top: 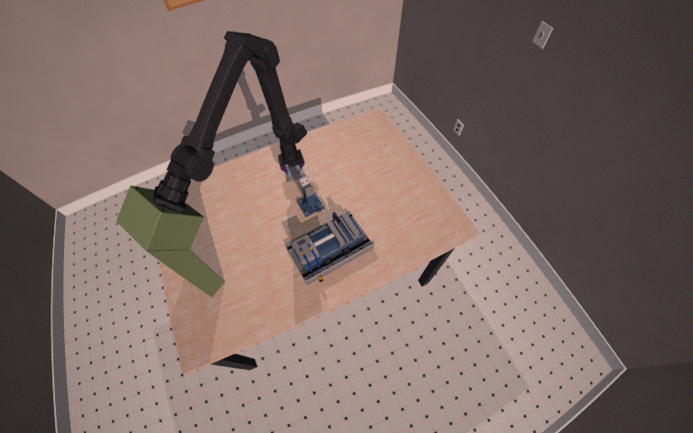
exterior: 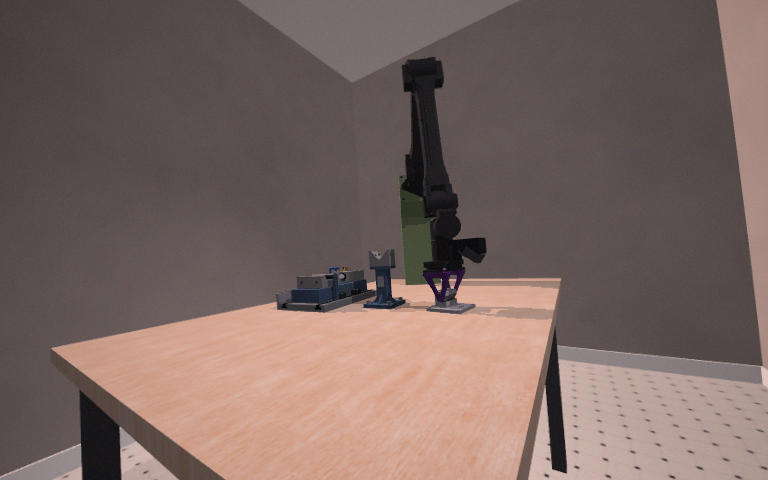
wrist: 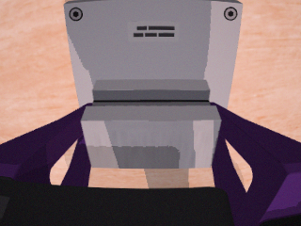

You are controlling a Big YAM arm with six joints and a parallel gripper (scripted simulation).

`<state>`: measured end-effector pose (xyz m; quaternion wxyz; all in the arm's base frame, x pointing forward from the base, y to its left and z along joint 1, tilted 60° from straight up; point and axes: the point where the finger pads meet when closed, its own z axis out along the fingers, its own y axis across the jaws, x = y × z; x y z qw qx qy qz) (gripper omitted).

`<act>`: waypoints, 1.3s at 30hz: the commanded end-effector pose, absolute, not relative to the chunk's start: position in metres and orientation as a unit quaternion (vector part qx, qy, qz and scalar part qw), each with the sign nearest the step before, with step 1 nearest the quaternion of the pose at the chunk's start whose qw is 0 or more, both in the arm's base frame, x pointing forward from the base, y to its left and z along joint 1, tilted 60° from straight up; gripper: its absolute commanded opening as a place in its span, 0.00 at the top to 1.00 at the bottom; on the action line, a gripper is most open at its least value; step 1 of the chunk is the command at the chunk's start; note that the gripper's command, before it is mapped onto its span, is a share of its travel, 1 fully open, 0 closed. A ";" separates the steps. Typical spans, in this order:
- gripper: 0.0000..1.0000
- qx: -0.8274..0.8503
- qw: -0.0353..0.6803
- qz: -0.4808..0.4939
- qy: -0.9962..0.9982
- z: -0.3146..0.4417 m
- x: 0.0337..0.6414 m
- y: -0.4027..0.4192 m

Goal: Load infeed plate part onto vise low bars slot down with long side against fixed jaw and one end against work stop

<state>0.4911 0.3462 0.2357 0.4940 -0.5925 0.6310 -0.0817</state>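
Note:
My gripper [wrist: 150,112] [exterior: 446,296] points down with its purple fingers shut on the ends of the grey part [wrist: 148,141] [exterior: 446,302]. The part is at the infeed plate [wrist: 152,56] [exterior: 462,308], low over the table; whether it still touches the plate is unclear. I cannot make out its milled slot. The V-block [exterior: 382,260] [top: 305,182] stands on its blue post beside the gripper. The vise [top: 322,240] [exterior: 312,294] lies beyond, open, with grey jaws and a light bar between them. The work stop is too small to tell surely.
Blue air hoses [top: 309,262] and brass fittings sit on the vise's cylinder end. The V-block's blue base [top: 309,208] [exterior: 385,303] stands between the infeed plate and the vise. The arm's green mount [top: 176,229] [exterior: 417,249] is at the table's left side in the top view.

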 end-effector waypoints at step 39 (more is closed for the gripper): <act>1.00 -0.591 0.498 -0.080 0.630 0.297 0.405 0.293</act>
